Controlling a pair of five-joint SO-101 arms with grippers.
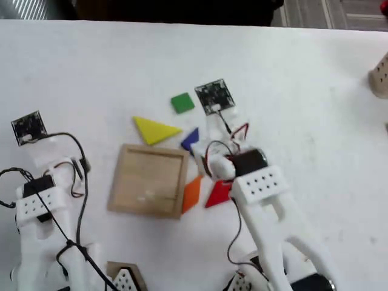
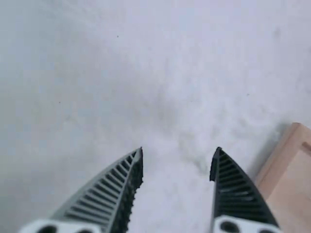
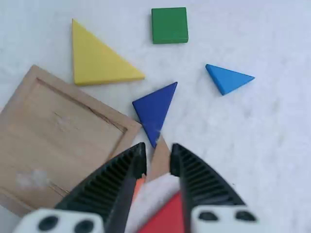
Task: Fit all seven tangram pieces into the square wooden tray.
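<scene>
The square wooden tray (image 1: 118, 182) lies empty left of centre, its corner in the left wrist view (image 2: 291, 160). Beyond it lie a yellow triangle (image 1: 154, 129) (image 3: 97, 60), a green square (image 1: 182, 102) (image 3: 169, 25) and a dark blue triangle (image 1: 190, 138) (image 3: 155, 109). A light blue triangle (image 3: 228, 79) lies apart from them. An orange piece (image 1: 192, 193) and a red triangle (image 1: 218, 193) sit by the tray's right side. My right gripper (image 3: 158, 150) (image 1: 203, 159) is open above a small tan piece (image 3: 159, 162) at the tray's corner. My left gripper (image 2: 177, 155) hangs open over bare table, left of the tray.
A perforated tan object (image 1: 379, 76) stands at the right edge. Another wooden piece (image 1: 124, 276) lies near the front between the arm bases. Cables run along the left arm (image 1: 39, 194). White tabletop extends behind the pieces.
</scene>
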